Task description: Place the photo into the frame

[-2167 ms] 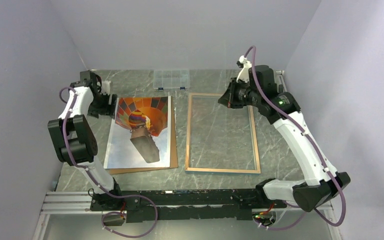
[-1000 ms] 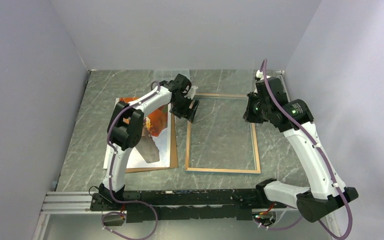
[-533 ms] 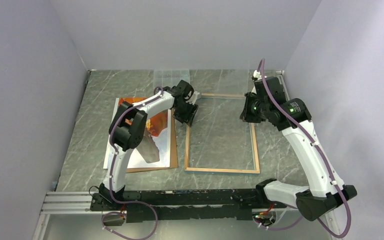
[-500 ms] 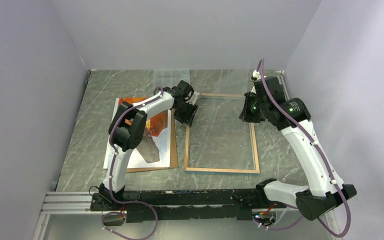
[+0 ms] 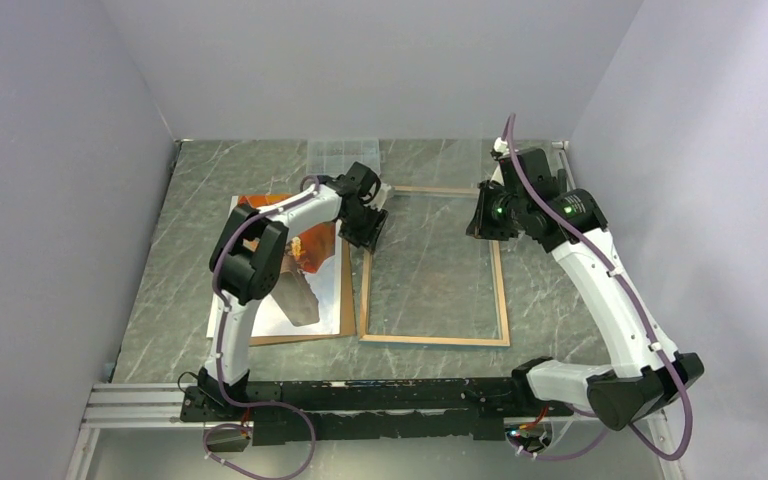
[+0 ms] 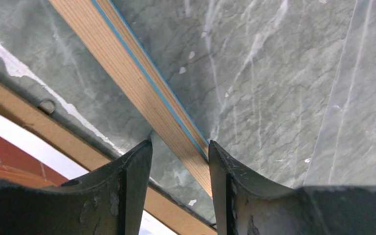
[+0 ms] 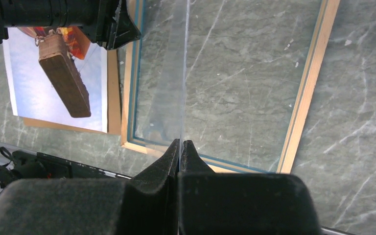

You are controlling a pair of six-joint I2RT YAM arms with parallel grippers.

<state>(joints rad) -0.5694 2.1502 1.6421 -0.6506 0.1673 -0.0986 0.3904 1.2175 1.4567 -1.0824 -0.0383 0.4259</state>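
Marble tabletop (image 5: 210,180): frame (image 5: 430,340) has slid left toward photo (image 5: 240,300). Left gripper (image 6: 178,147) straddles its edge, right gripper (image 7: 181,144) pinches clear pane (image 7: 169,98). Insertion pending.

Table top (image 5: 190,230): grey-green marble pattern with pale veins, matt; fills the floor of the top view.
Backing board (image 5: 347,310): thin, plain brown, rectangular; lies flat at about 9 o'clock from the table's centre, mostly covered, showing only narrow strips along its 3 o'clock and 6 o'clock edges.
Compartment box (image 5: 342,153): small, clear plastic, lid down; sits at 12 o'clock against the back wall (image 5: 360,70).
Walls: plain pale lilac-grey at 9, 12 and 3 o'clock.
Aluminium rail (image 5: 130,405): slotted, silver; runs along the 6 o'clock edge.
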